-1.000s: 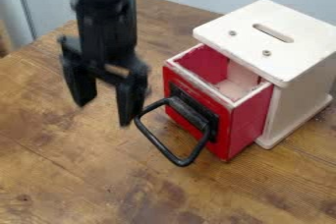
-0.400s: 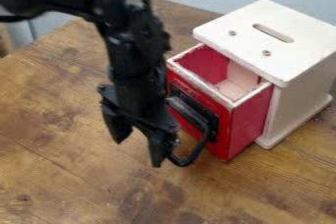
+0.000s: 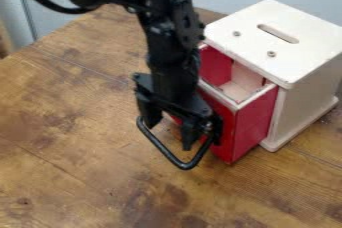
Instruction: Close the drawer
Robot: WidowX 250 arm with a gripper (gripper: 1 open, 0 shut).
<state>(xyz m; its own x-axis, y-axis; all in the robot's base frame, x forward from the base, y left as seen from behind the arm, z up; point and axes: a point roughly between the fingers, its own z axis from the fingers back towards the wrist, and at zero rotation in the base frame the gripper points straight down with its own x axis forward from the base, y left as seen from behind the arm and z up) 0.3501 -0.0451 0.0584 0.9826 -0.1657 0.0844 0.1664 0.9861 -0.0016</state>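
Camera view: drawer (image 3: 238, 122) sticks partly out of pale wooden housing (image 3: 287, 67), loop handle (image 3: 171, 152) sticking out from its front above wooden table (image 3: 67, 142). Gripper (image 3: 181, 129) against drawer front, jaws spread, clamping nothing

Wooden table (image 3: 67, 162) under housing (image 3: 287, 67)

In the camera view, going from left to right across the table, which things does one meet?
Bare wooden table → black loop handle → gripper → red drawer, partly pulled out → pale wooden housing with a slot on top.
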